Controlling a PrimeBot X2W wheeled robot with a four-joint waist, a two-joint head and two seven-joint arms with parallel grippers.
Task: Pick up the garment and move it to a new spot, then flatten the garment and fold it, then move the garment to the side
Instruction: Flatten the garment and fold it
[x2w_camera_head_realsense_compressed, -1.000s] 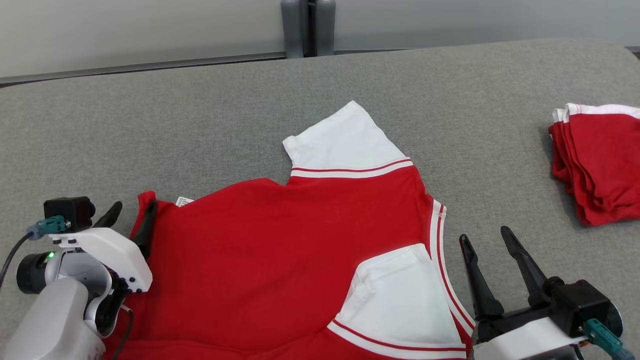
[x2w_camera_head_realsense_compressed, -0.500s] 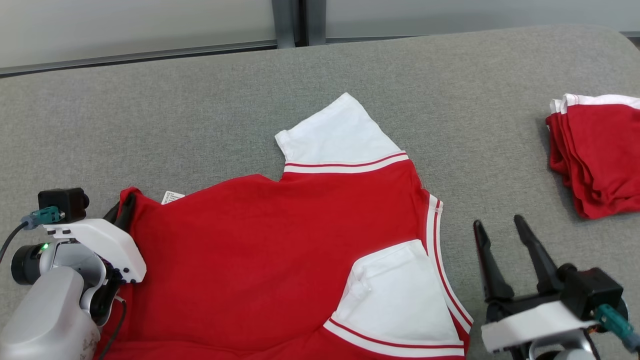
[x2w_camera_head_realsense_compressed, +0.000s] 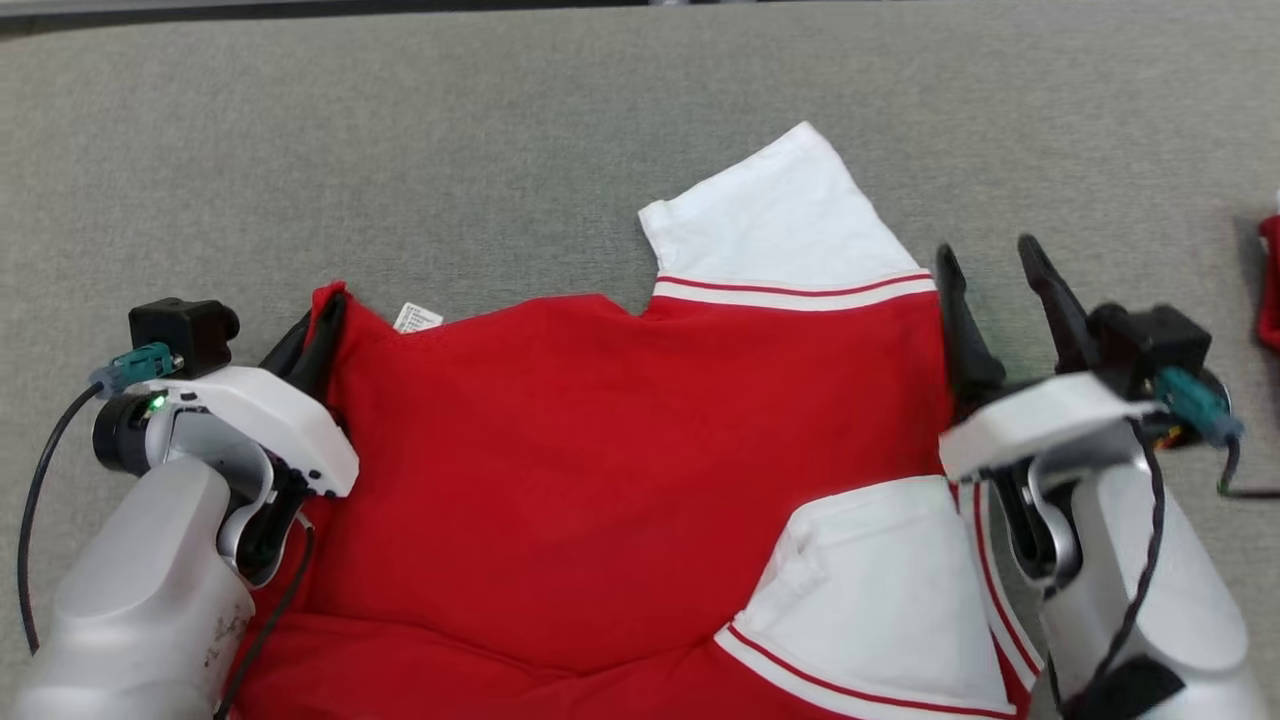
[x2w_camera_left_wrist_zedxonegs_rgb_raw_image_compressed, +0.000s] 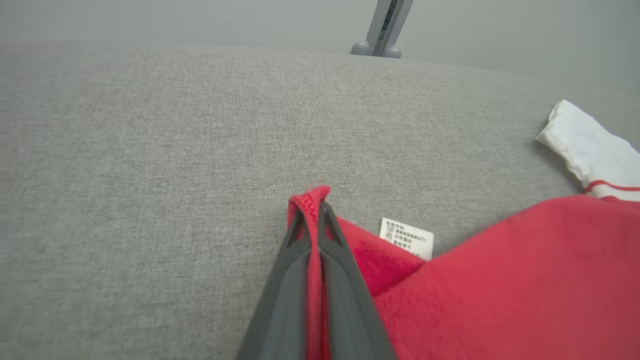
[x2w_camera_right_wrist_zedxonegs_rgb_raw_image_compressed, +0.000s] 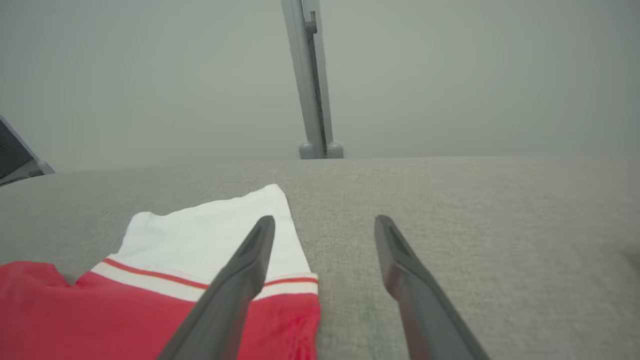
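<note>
Left pincer (x2w_camera_head_realsense_compressed: 315, 335) is now clenching the garment's (x2w_camera_head_realsense_compressed: 620, 450) red corner, having just snapped closed. Right pincer (x2w_camera_head_realsense_compressed: 988, 252), jaws spread, is arriving beside the opposite edge. Garment is lying spread toward the tabletop's (x2w_camera_head_realsense_compressed: 400, 150) near edge; a flattening pull seems to be coming.

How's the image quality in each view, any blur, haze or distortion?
Head view: mostly sharp but the moving right gripper blurs, evenly lit, faint shadows by the garment. Left wrist view: fabric in the left gripper blurs near the lens; the table edge bows. Right wrist view: hazy wall, right gripper soft.
</note>
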